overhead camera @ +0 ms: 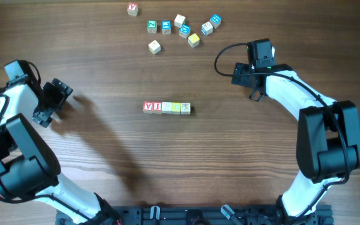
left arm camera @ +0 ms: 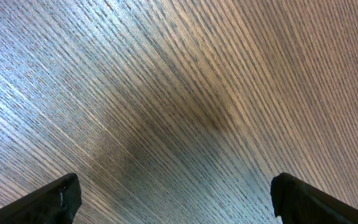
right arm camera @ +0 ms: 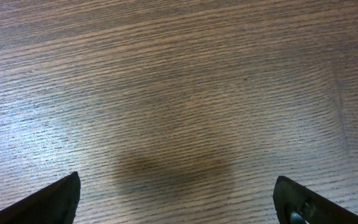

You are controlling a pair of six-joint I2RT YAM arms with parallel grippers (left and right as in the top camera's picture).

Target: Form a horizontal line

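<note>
Small wooden letter cubes (overhead camera: 166,107) sit as a touching five-piece row in the overhead view, with loose wooden cubes (overhead camera: 194,40) scattered beyond that row. The left wrist view shows only wood-grain table (left arm camera: 166,93) between the left gripper's (left arm camera: 176,199) wide-spread fingers. The right wrist view shows the same, and the right gripper (right arm camera: 176,199) gapes wide, holding nothing.

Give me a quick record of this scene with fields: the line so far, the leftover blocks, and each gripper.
row of blocks: about five, side by side, horizontal, mid-table
loose blocks: about nine, scattered at the top of the overhead view, apart from the row
left gripper: open, holding nothing, over bare wood
right gripper: open, holding nothing, over bare wood
table: wood grain
</note>
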